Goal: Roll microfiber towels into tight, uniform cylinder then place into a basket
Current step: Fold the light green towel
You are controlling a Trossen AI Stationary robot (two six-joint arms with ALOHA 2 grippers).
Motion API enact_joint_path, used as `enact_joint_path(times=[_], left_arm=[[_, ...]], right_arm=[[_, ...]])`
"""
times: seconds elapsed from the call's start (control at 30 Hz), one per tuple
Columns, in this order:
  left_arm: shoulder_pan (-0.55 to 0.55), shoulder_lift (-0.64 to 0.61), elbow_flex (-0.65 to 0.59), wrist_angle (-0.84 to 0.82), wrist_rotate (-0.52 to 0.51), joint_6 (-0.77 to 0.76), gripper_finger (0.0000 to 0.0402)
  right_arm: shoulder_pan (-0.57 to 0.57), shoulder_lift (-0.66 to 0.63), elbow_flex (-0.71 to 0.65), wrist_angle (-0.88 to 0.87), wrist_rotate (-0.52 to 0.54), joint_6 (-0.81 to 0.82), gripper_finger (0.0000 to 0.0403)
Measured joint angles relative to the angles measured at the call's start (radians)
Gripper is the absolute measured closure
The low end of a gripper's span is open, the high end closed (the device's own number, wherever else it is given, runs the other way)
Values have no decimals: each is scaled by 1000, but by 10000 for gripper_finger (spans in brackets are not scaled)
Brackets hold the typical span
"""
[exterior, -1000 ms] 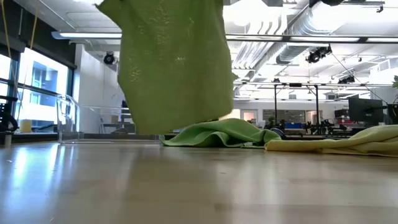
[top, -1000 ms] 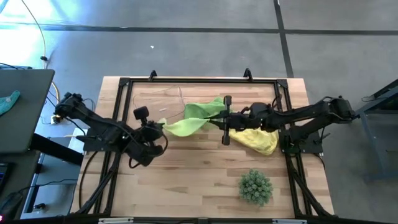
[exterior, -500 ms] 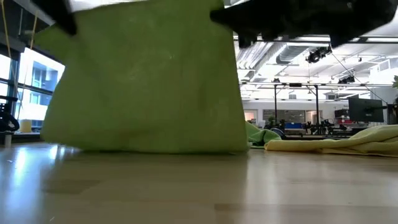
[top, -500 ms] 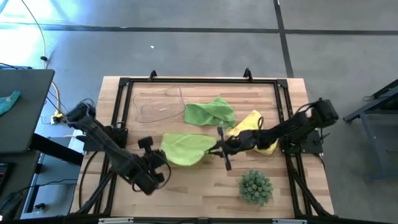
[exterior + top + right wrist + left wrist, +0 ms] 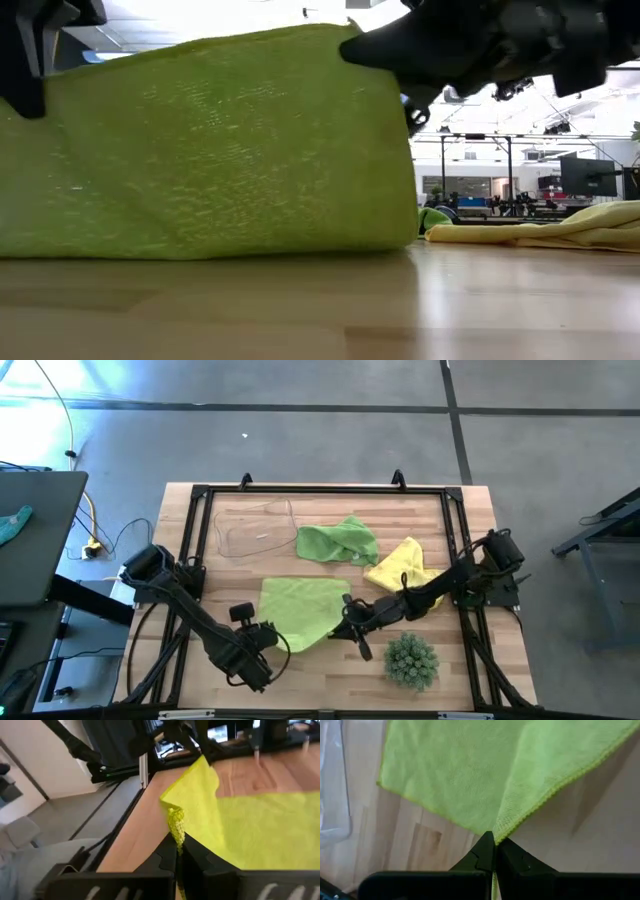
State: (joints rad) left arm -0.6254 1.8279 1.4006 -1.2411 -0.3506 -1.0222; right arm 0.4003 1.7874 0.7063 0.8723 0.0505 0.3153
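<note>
A lime green microfiber towel (image 5: 300, 610) is stretched between my two grippers, its far part lying on the table and its lower edge (image 5: 210, 250) on the wood. My left gripper (image 5: 268, 643) is shut on its near left corner, my right gripper (image 5: 347, 615) on its right corner. A second lime green towel (image 5: 338, 542) lies crumpled farther back, and a yellow towel (image 5: 405, 568) lies crumpled to its right. The clear basket (image 5: 228, 532) stands at the far left. My left gripper pinches one corner of the towel (image 5: 498, 829) between its two fingers, coming steeply from above. The corner is lifted while the cloth beyond it slopes down onto the table. My right gripper pinches another corner (image 5: 175, 831) between its two fingers, coming nearly level from the table's right. That corner stands bunched above the fingertips, and the cloth spreads away from it.
A spiky green ball-shaped plant (image 5: 411, 659) stands near the front edge, just right of my right gripper. A black frame (image 5: 200, 495) runs around the table top. Bare wood lies at the near left and in front of the towel.
Both grippers have come down and toward the table's near edge, carrying the lime green towel away from the crumpled ones. The towel hung clear below them before; now it is spread wide between them with its lower edge and far part on the table.
</note>
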Motion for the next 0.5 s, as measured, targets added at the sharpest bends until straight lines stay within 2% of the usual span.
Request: enact_joint_path(times=[0.07,0.23,0.4,0.5], left_arm=[[4,0,0,10,-17,0,401],[41,0,-12,10,-140,4,401],[111,0,-61,8,-133,33,401],[157,0,-99,7,-126,38,401]], right_arm=[[16,0,0,-17,55,20,403],[25,0,0,-84,191,21,403],[-15,0,0,-133,280,30,403],[-46,0,0,-173,333,93,403]])
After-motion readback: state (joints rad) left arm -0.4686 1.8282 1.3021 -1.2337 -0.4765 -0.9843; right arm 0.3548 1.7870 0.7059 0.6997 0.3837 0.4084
